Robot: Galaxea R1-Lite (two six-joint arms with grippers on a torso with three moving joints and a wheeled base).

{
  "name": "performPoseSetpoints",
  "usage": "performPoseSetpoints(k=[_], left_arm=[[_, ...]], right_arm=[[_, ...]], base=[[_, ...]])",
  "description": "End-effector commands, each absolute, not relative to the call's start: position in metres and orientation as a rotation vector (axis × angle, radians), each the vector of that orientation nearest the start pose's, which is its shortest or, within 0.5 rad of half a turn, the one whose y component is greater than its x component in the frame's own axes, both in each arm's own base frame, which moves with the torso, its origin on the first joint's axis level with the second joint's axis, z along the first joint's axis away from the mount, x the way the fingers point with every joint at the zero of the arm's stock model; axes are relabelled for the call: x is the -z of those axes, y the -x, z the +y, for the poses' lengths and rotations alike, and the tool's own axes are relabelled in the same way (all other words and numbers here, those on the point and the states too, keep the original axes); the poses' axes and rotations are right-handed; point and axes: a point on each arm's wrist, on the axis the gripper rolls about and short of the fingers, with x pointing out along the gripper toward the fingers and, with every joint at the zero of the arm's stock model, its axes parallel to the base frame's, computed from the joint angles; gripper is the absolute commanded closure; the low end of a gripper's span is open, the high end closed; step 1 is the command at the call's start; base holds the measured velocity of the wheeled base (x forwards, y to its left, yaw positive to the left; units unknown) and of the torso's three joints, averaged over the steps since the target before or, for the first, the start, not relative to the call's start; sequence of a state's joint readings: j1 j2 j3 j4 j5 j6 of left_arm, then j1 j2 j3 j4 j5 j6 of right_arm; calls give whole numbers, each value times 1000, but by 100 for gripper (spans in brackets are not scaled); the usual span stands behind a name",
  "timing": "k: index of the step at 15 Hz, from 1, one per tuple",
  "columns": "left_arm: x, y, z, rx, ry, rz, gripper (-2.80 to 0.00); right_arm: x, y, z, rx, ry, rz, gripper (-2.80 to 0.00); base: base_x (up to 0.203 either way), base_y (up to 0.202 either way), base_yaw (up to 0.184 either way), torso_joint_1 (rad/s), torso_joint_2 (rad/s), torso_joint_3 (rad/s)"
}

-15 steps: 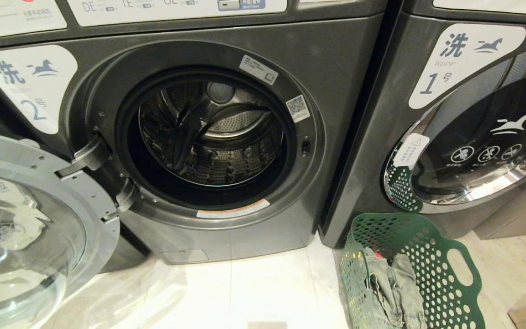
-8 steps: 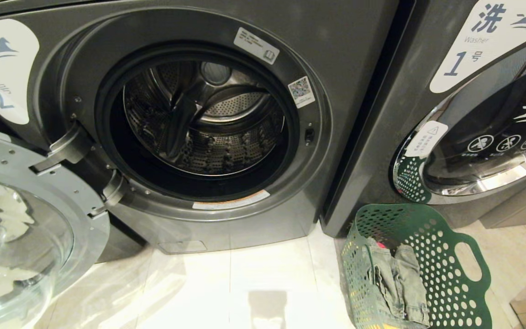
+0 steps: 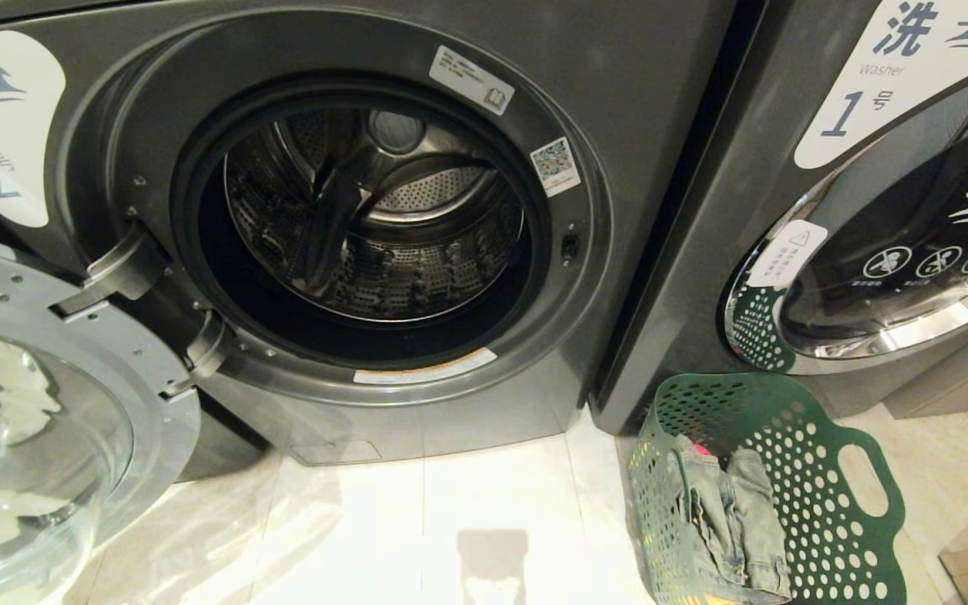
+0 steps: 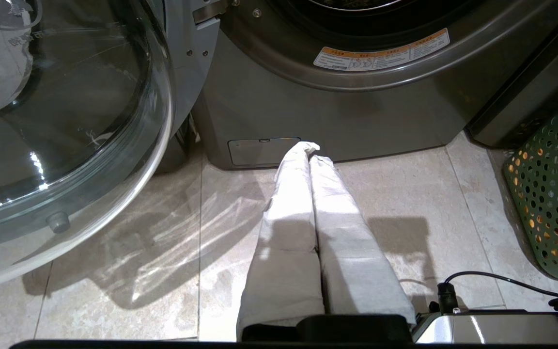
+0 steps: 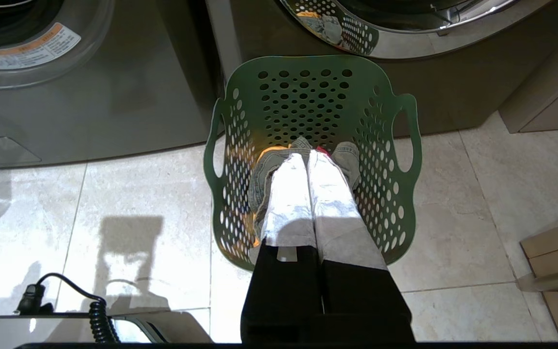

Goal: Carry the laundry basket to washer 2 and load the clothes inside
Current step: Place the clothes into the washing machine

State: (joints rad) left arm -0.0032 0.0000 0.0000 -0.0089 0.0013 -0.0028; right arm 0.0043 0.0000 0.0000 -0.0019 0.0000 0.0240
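- Pale tiled floor before two dark grey washers.
- Whole head view tipped lower than a second ago; control panel gone from sight, nothing itself moved.
- washer 2 with door swung wide to the left, drum facing outward.
- laundry basket upright on the floor by washer 1, mouth upward, handles to either side.
- clothes heaped inside.
- left hand pressed together above the floor.
- right hand pressed together over the basket, empty.
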Motion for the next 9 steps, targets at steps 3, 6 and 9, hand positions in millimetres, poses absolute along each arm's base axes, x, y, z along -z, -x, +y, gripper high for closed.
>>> performPoseSetpoints(k=[3,6,9], left_arm=[[-76,23,0,2,3,-8,0],[-76,23,0,2,3,-8,0],[-76,23,0,2,3,-8,0]], right_arm=[[-76,23,-1,15,-25,-2,0],[-76,23,-1,15,-25,-3,0],[-76,23,-1,18,-52,-4,0]], base=[[0,0,0,0,0,0],[0,0,0,0,0,0],[0,0,0,0,0,0]])
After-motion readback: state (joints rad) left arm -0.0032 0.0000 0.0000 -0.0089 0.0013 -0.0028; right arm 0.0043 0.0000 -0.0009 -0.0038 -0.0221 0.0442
